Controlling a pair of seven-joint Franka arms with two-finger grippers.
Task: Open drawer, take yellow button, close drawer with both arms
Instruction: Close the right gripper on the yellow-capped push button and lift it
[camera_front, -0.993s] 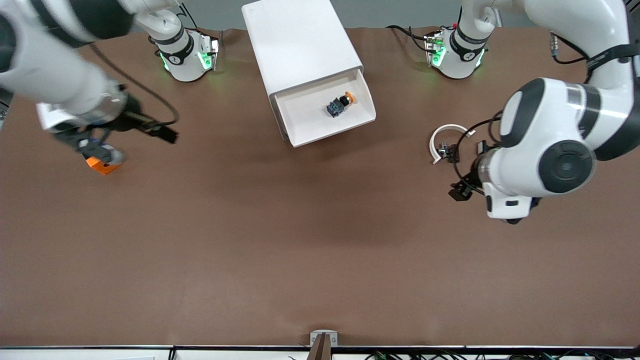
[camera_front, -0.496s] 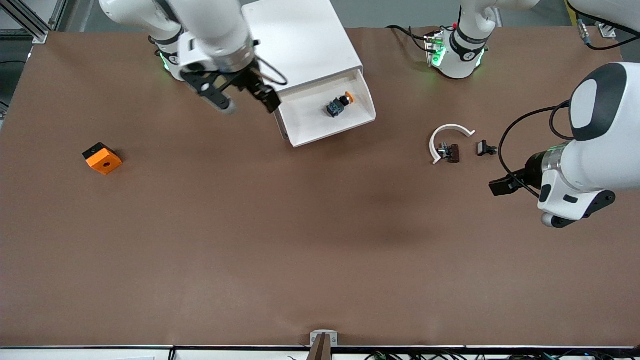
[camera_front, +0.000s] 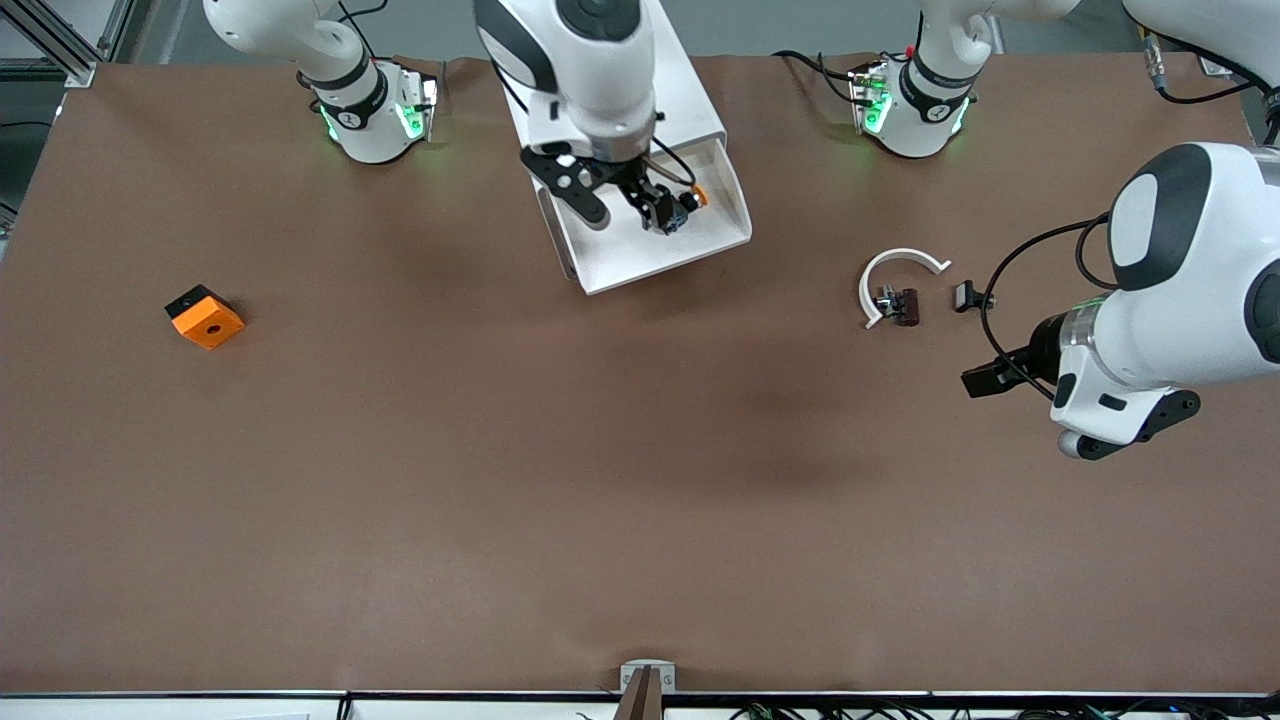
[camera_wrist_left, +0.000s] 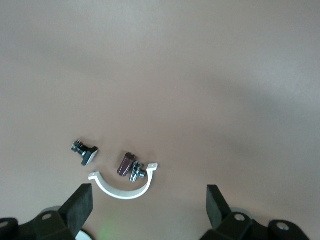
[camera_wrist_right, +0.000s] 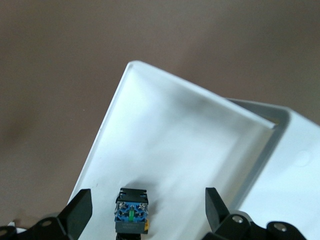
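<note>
Presently, findings as follows.

Button (camera_front: 684, 206): lies on the floor of the open drawer (camera_front: 720, 240), toward the cabinet end, on its side; it is untaken.
Button appearance: round orange-yellow cap on a black collar, blue-and-black blocky body; the right wrist view (camera_wrist_right: 131, 213) shows its blue terminal end with a small green mark. Tiny against the tray.
Drawer: the top one, pulled well out of the white cabinet (camera_front: 690, 110), white floor exposed. Judged: opening is complete, so the pick is the step in hand.
Right gripper (camera_front: 630, 205): over the drawer, directly above the button, fingers spread wide and empty, one to each side of the body. Judged: placed so as to drop and pinch the blocky body.
Left gripper (camera_wrist_left: 150, 202): over bare table near the left arm's end, fingers wide apart, holding nothing; this arm waits, probably kept for the closing push.
White curved clip (camera_front: 893, 266): on the table beneath the left wrist camera, with two small dark fasteners (camera_front: 905, 304) (camera_front: 966, 295) beside it. Not task items.
Orange square block (camera_front: 205, 318): well apart, toward the right arm's end.
</note>
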